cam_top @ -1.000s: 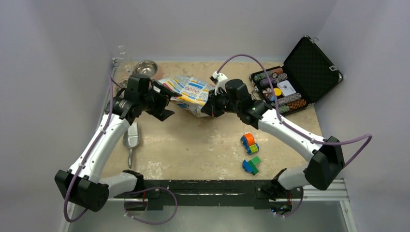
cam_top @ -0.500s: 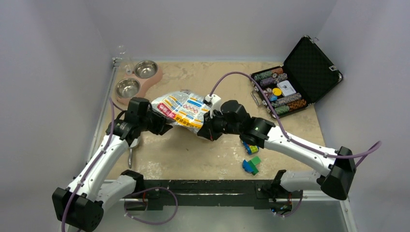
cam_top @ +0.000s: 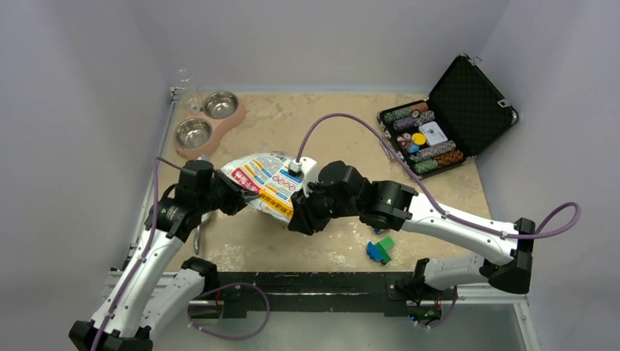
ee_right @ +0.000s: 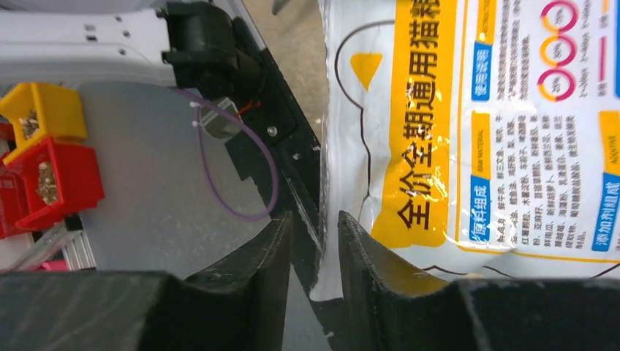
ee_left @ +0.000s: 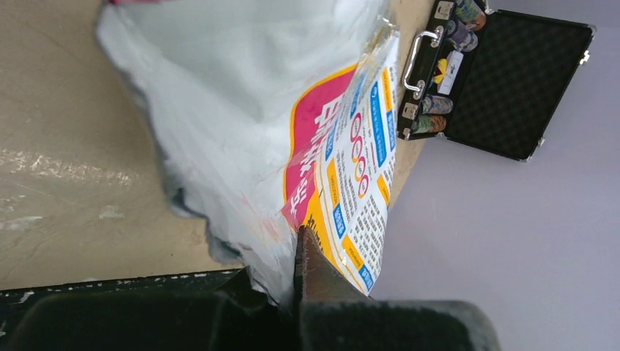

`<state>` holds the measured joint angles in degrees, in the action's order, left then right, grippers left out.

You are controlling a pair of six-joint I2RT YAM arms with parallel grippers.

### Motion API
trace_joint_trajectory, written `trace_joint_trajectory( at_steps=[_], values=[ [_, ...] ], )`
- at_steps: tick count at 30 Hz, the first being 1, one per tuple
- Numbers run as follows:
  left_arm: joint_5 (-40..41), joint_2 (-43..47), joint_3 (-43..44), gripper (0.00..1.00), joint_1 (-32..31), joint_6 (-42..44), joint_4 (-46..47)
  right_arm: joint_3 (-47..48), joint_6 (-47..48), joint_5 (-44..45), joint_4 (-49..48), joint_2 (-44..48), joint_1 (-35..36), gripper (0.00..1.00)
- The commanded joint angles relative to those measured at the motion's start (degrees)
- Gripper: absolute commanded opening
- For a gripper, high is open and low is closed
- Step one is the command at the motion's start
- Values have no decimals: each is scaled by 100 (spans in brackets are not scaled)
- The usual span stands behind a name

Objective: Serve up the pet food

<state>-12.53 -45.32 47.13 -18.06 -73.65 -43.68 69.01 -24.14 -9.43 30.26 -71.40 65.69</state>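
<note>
The pet food is hidden inside its crinkly white, yellow and red bag (cam_top: 265,180), which is held up over the near middle of the table. My left gripper (cam_top: 235,199) is shut on the bag's left edge; in the left wrist view its closed tip (ee_left: 301,245) pinches the foil of the bag (ee_left: 241,110). At the bag's right corner my right gripper (cam_top: 301,218) has its jaws parted. In the right wrist view a white corner of the bag (ee_right: 468,117) hangs loose in the gap of the right gripper (ee_right: 316,228).
A pink double feeder with two steel bowls (cam_top: 208,121) stands at the far left. A metal scoop (cam_top: 197,228) lies under the left arm. An open black case of poker chips (cam_top: 446,117) sits far right. Toy blocks (cam_top: 380,249) lie near the front edge.
Both arms have drawn the bag from beside the bowls toward the near edge. The left gripper has closed on the bag's edge. The right gripper's jaws have parted.
</note>
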Motion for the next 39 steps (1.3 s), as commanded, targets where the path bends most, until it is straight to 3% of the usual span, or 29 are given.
trace_joint_trajectory(
  at_steps=[1,3,8,11,18,24,32,39],
  values=[
    [14,661,86,0,75,546,695,957,-57,497,614,-276,91,41],
    [-405,652,78,0,75,470,910,1413,155,723,575,-531,239,45],
    [-784,788,-108,0,75,-245,1643,2191,413,1165,454,-1302,399,44],
    [-871,798,-215,0,75,-650,2123,2292,692,1095,337,-1516,409,40],
    [-870,665,113,0,75,-540,1601,2065,1166,1583,171,-1543,438,25],
    [-767,815,-78,0,75,-710,1707,2315,1371,1624,157,-1706,438,31],
    [-842,757,-90,0,75,-761,1761,2649,1569,1814,239,-1881,418,32],
    [-913,682,-20,0,75,-836,1822,2415,1801,1787,237,-2022,370,35]
  ],
)
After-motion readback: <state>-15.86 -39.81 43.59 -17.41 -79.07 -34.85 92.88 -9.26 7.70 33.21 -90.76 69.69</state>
